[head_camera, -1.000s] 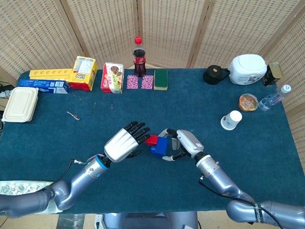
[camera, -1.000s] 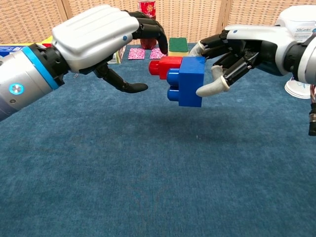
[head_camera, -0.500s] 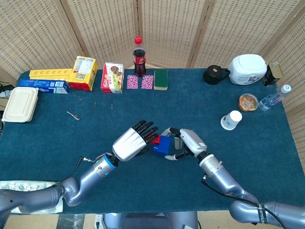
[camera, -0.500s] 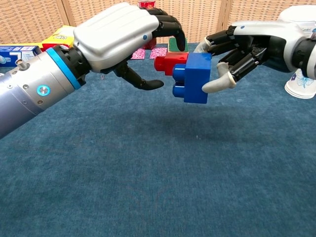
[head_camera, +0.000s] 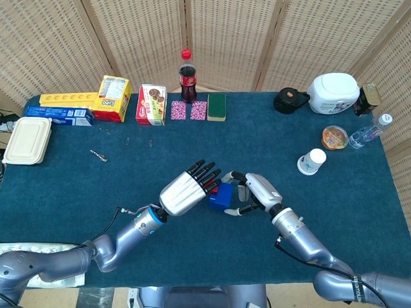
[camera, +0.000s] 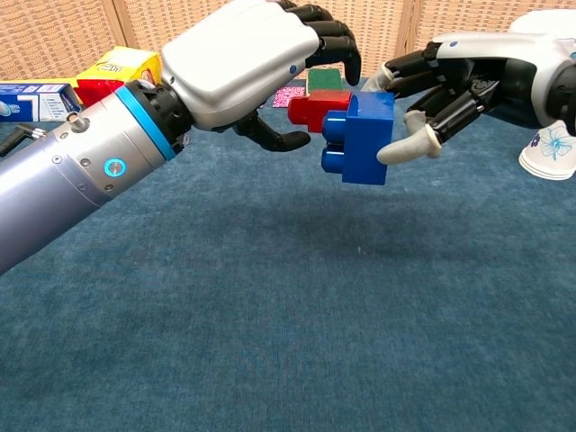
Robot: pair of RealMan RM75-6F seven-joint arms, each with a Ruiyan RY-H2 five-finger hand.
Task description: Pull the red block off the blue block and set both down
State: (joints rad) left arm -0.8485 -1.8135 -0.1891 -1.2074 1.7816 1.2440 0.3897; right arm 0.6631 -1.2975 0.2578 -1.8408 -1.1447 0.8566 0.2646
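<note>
Left hand [camera: 261,63] up in the air, fingers spread wide around the red block [camera: 315,110], nothing pinched yet; thumb curled just under the block, the other fingers arched over its top; from the head view, hard to tell if any finger touches it. Right hand [camera: 468,76] holding the blue block [camera: 364,137] from its right side, thumb under, fingers over. Red block stuck on the left face of the blue one; both well above the table [camera: 288,342], over its middle, nearer the front edge.

Best way now, as a guess: close the left thumb and fingers firmly on the red block's top and bottom; squeeze only red, not blue; keep the right hand tight and very still; pull straight left, away from the studs, no twisting; a weak pinch could slip off the small block. Then lower each block to bare cloth, well apart, clear of the paper cup [camera: 549,148] by the right edge.
</note>
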